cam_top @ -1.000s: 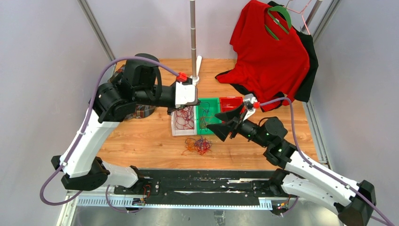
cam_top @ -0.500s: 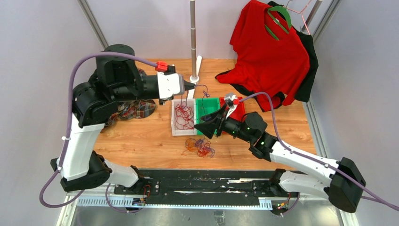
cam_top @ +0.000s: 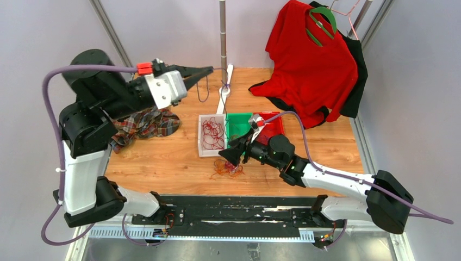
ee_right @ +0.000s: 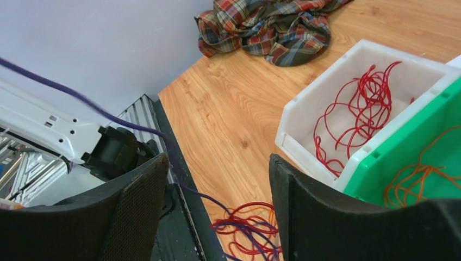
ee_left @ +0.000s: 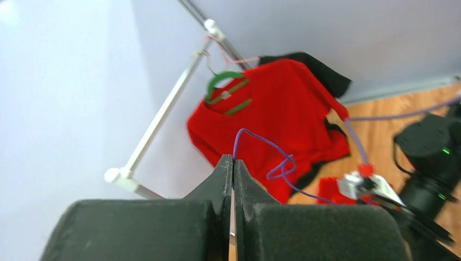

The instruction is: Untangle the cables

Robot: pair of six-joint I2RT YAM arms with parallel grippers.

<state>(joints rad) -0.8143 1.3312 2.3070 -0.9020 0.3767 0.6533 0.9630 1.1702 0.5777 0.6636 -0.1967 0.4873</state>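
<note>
left pincer [ee_left: 233, 163] together on a purple cable [ee_left: 262, 144], plain in its wrist view, overhead only faintly seen, probably hanging below the tips, right pincer [ee_right: 217, 160] apart above tangled cables [ee_right: 247, 235] on desk [ee_right: 234, 109]

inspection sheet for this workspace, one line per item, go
surface: wooden table, wood grain showing between the items
job's things: mixed tangle of red, orange and purple loops at the near edge; red cables in the white bin; orange cables in the green bin
clutter: plaid cloth crumpled on the table's left side; red shirt draped over the far right corner
hands: left hand raised, shut on a purple cable; right hand open, low over the tangle
cables: lilac hoses arch along both arms
surroundings: metal pole at the far edge; grey walls
</note>
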